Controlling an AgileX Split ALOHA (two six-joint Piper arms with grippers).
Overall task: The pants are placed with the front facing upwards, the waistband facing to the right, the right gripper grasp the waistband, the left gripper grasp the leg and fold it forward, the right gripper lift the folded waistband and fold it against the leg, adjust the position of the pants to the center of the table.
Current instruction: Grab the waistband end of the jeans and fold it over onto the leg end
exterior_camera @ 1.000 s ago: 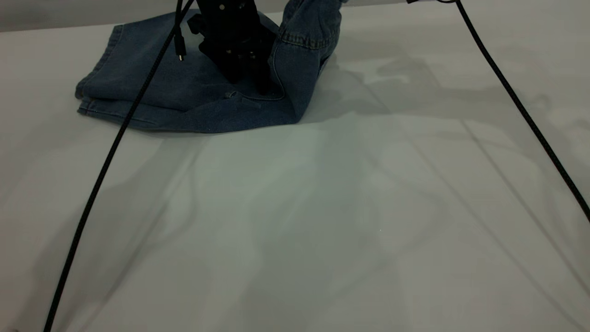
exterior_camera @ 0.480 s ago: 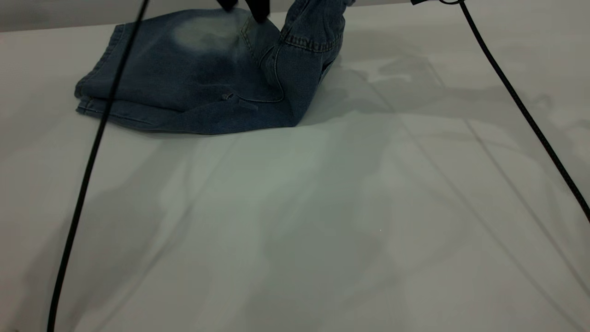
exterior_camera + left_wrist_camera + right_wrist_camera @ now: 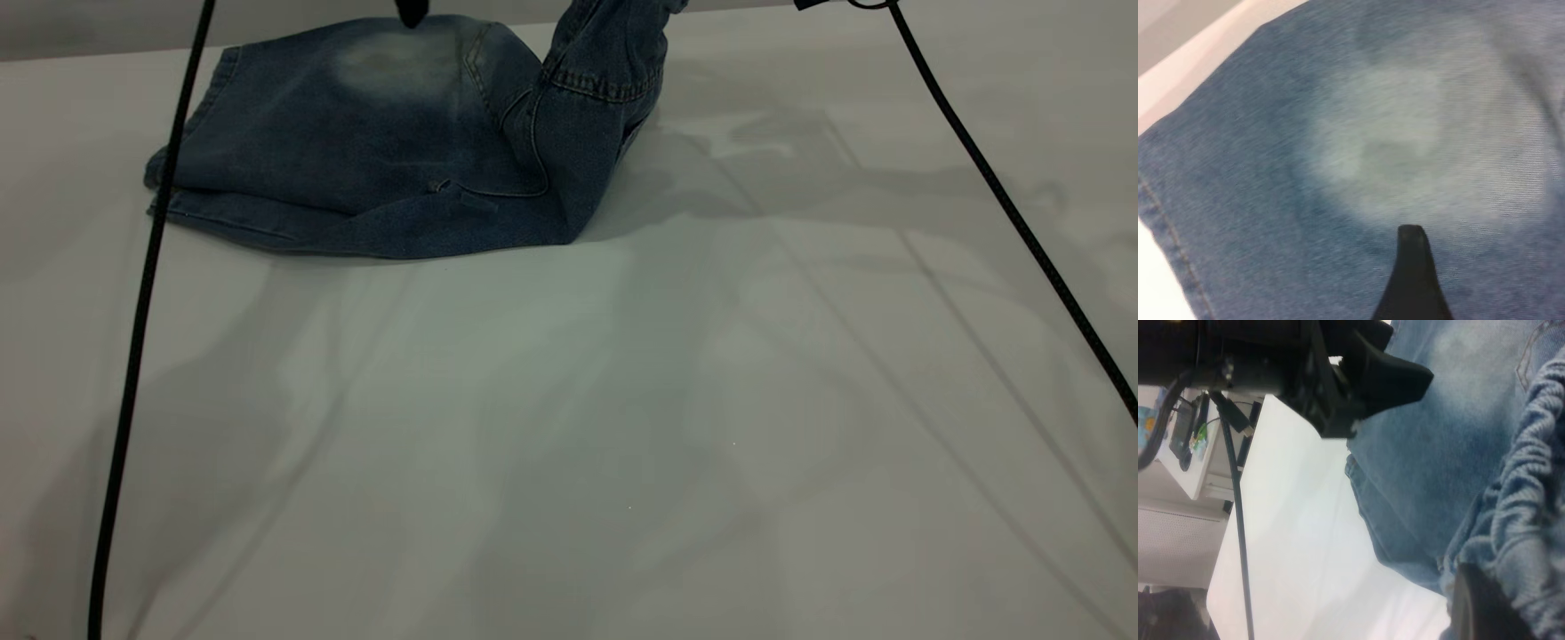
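Exterior view shows the pants, short blue denim with tan stitching, lying folded at the far left part of the table, a pale faded oval on the upper layer. Their right end rises off the table as a hanging column of denim that runs out of the top of the picture. The leg hems lie stacked at the left.

The left gripper shows only as a black tip at the top edge, just above the faded oval and clear of the cloth. In the left wrist view one dark fingertip hangs over the edge of that pale patch; whether its fingers are spread or closed cannot be told.

The right gripper is out of the exterior picture. In the right wrist view its dark finger presses against the waistband, whose tight gathers bunch over it, so it holds the band lifted. A black cable crosses the hems.
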